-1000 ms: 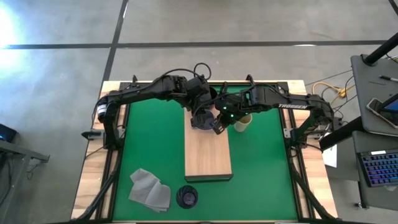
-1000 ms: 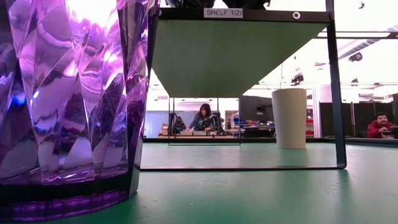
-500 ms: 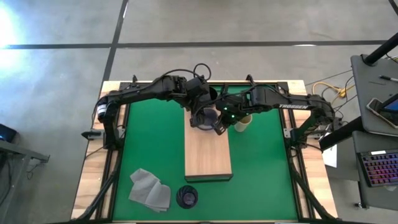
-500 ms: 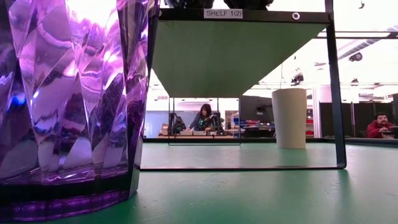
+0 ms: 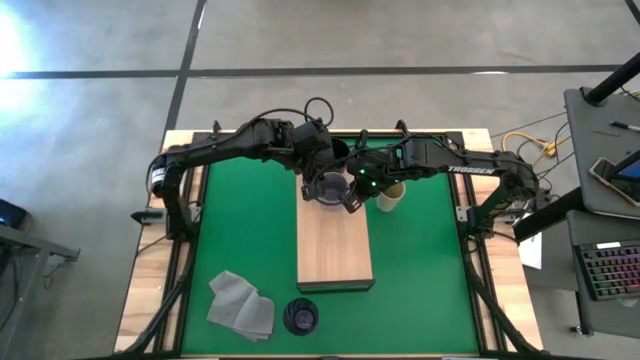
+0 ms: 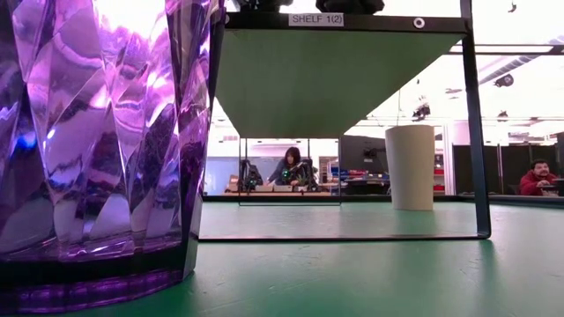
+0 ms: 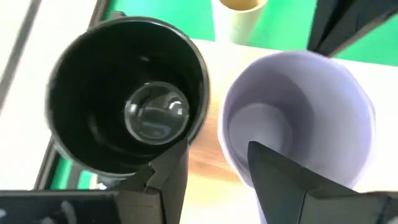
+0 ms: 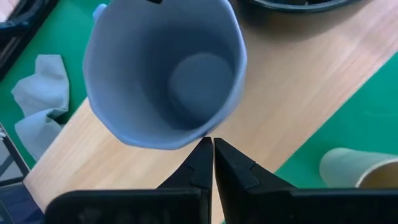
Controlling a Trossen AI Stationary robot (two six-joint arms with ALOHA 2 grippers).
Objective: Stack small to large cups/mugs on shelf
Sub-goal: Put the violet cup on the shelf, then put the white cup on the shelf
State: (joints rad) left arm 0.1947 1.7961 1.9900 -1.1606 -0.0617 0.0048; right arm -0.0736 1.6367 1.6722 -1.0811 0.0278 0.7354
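Lavender mug (image 8: pixel 163 71) on shelf (image 5: pixel 335 250), just beyond closed right gripper (image 8: pixel 212 163)

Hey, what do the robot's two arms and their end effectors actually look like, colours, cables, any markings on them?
Both arms are dark, near-black jointed links. The left arm carries looping black cables near its wrist; the right arm bears white lettering, with small green lights near its wrist. Each end effector has two dark, angular, wedge-shaped fingers.
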